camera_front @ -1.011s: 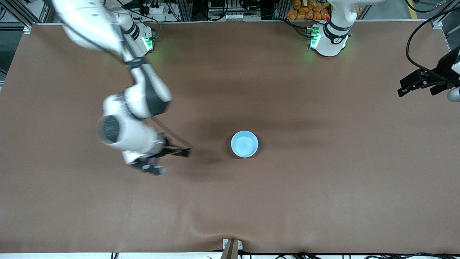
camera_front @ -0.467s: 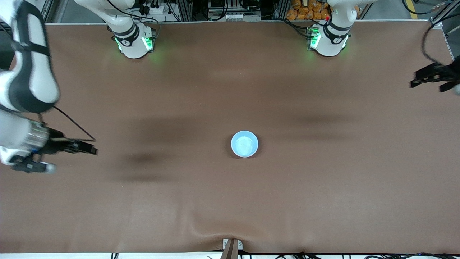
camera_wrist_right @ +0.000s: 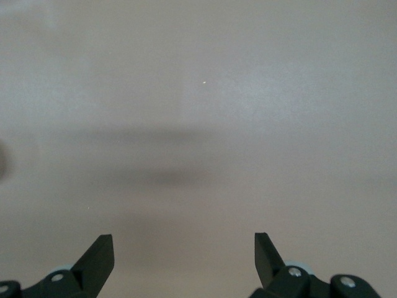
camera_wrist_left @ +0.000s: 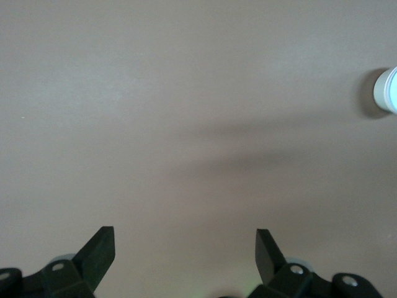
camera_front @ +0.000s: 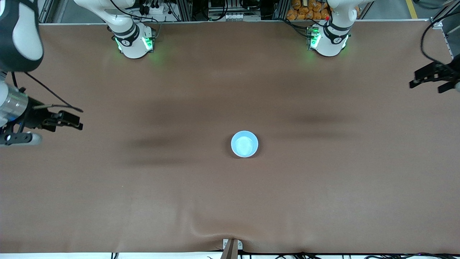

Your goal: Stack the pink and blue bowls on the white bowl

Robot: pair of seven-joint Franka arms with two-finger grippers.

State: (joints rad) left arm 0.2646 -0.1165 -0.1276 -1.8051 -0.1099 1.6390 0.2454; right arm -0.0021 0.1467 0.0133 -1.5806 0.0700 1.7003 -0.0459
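Note:
The light blue bowl [camera_front: 244, 144] stands upright in the middle of the table. It also shows at the edge of the left wrist view [camera_wrist_left: 388, 90], where its lower wall looks pale. No pink bowl and no white bowl show apart from it; whatever is under the blue bowl is hidden from above. My right gripper [camera_front: 76, 121] is open and empty over the right arm's end of the table, well away from the bowl; it also shows in the right wrist view [camera_wrist_right: 184, 242]. My left gripper [camera_front: 414, 80] is open and empty over the left arm's end, seen too in the left wrist view [camera_wrist_left: 185, 239].
The brown table cover [camera_front: 323, 187] has a wrinkle at the edge nearest the front camera, by a small bracket [camera_front: 231, 246]. The two arm bases [camera_front: 133, 41] [camera_front: 329, 39] stand along the table's rear edge.
My right arm has swung away from beside the blue bowl to its own end of the table. My left gripper has shifted a little toward the table's rear edge. The bowl has not moved.

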